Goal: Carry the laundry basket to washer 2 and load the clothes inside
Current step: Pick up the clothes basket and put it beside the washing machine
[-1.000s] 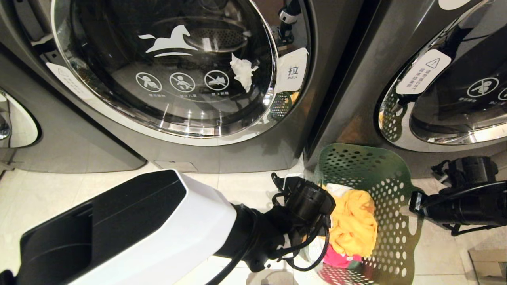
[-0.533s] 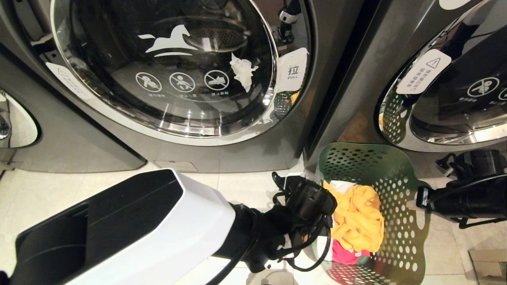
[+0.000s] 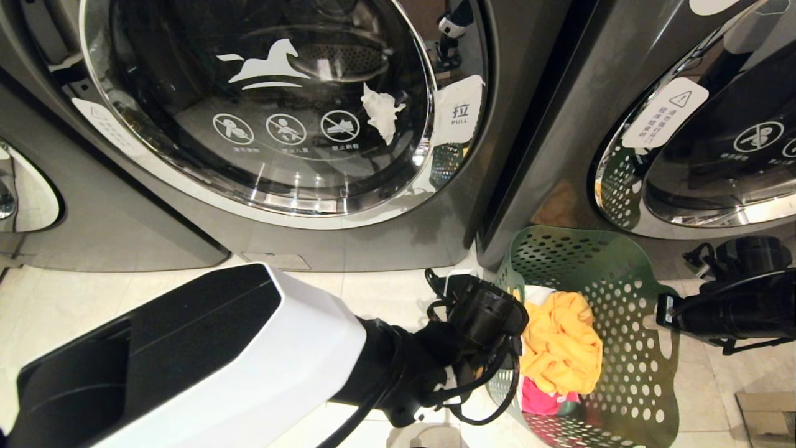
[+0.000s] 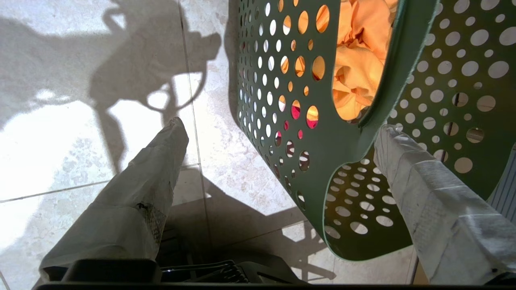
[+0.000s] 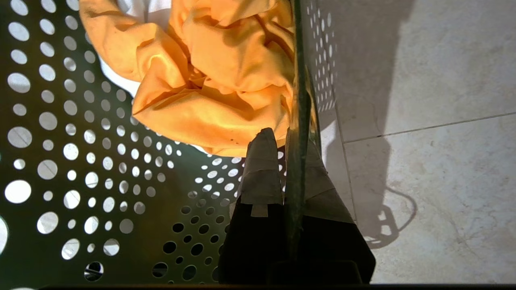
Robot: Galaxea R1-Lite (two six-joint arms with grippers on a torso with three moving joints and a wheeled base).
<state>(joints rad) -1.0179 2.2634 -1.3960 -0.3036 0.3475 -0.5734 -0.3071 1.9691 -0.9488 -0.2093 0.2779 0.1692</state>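
Observation:
The dark green perforated laundry basket (image 3: 622, 274) stands on the tiled floor, below the gap between two grey washers. The clothes lie in it: mustard-yellow (image 3: 559, 348), white (image 3: 536, 292) and pink-red (image 3: 540, 401). My right gripper (image 5: 288, 139) is shut on the basket's right rim (image 5: 299, 80), beside the yellow garment (image 5: 209, 80). My left gripper (image 4: 281, 125) is open at the basket's left side. The basket wall (image 4: 322, 133) passes between its taped fingers (image 4: 161, 161). A washer with a white horse logo (image 3: 267, 65) fills the upper left. No number label shows, so I cannot tell which is washer 2.
A second grey washer (image 3: 559, 124) with a chrome-ringed door stands at the right. The horse-logo door carries a white PULL tag (image 3: 459, 112). My bulky white left forearm (image 3: 249, 348) crosses the foreground. A cardboard box (image 3: 768, 414) sits at the lower right.
My right gripper has drawn the basket's rim a little to the right, and the basket has shifted and tipped that way. The left arm has stayed put.

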